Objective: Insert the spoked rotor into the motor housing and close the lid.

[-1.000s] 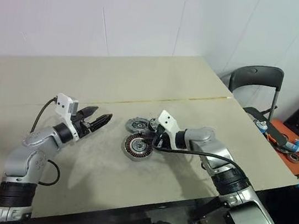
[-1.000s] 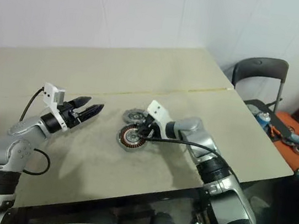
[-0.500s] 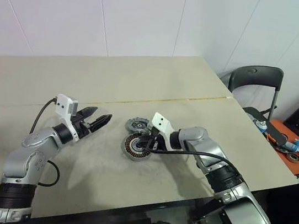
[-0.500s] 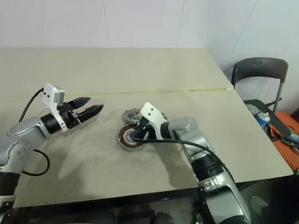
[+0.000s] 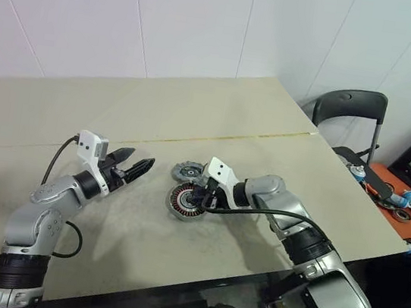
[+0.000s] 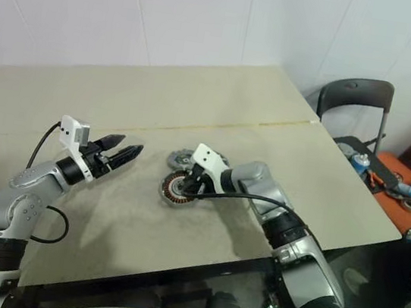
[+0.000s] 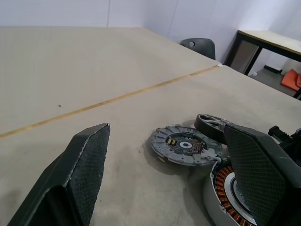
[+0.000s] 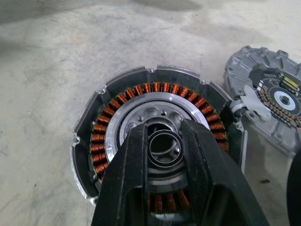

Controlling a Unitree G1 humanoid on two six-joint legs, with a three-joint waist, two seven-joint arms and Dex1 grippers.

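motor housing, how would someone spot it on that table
On the beige table, look just nearer the robot than the gold seam, under the right hand. The housing is the round silver shell ringed with copper windings; the lid beside it is grey with a circuit board in its middle.

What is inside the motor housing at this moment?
The motor housing holds a ring of copper windings around a silver hub with an open bore. No rotor sits in it. The right gripper hangs over the hub and covers the nearest windings.
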